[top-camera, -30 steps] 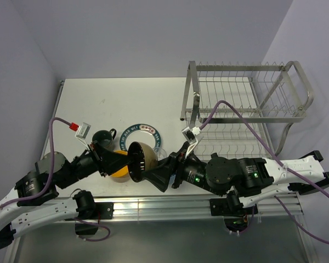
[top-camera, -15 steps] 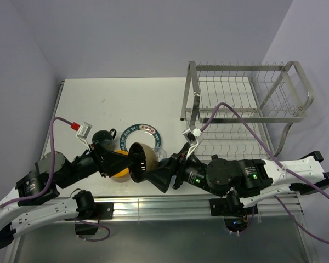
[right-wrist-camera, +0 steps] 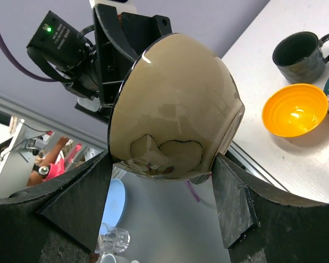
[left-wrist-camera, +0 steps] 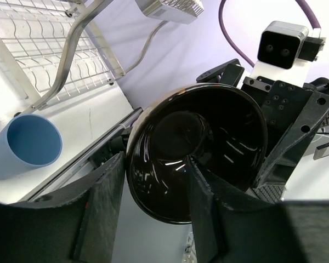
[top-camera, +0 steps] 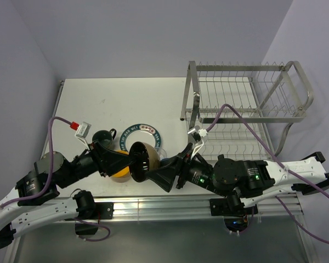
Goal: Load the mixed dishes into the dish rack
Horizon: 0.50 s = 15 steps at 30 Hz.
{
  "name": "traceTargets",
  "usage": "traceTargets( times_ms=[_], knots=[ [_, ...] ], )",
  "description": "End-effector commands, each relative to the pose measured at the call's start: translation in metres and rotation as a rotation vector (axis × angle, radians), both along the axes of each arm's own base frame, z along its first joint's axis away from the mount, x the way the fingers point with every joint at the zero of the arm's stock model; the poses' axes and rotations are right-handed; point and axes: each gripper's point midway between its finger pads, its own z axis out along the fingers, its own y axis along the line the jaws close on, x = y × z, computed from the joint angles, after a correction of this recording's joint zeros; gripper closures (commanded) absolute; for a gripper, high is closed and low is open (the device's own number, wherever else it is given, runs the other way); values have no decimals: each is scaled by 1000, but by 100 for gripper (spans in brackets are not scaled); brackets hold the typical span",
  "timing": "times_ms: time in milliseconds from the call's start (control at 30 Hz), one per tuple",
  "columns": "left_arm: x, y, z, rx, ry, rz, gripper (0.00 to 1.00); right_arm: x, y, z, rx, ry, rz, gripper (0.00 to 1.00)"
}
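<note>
The beige bowl (top-camera: 147,153), dark inside, hangs on its side above the table's near edge between both arms. My right gripper (right-wrist-camera: 162,159) is shut on the bowl (right-wrist-camera: 175,98) from rim to foot. My left gripper (left-wrist-camera: 153,159) is open, one finger inside the bowl's (left-wrist-camera: 208,137) rim and one outside with a slim gap. Under the left arm lies the small orange bowl (top-camera: 119,171). Behind it stand the dark mug (top-camera: 103,136) and the teal-rimmed plate (top-camera: 142,131). The light blue tumbler (left-wrist-camera: 33,147) stands near the dish rack (top-camera: 247,93).
A clear glass (top-camera: 160,152) stands just right of the plate, close to the right arm. An aluminium rail (top-camera: 153,205) runs along the table's near edge. Purple cables loop above both wrists. The rack fills the far right corner, by the wall.
My left gripper's fingers have spread off the bowl's rim. The right gripper, still shut on the bowl, has shifted slightly right and nearer with it.
</note>
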Motion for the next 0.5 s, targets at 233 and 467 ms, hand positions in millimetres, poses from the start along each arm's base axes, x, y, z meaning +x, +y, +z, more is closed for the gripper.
traceTargets(
  times_ms=[233,467],
  knots=[
    [-6,-4,23,-60,-46,-42,72,-1,3,36,105,-14,9,100],
    [-4,-8,15,-14,-27,-38,100,-2,8,38,88,-21,14,100]
  ],
)
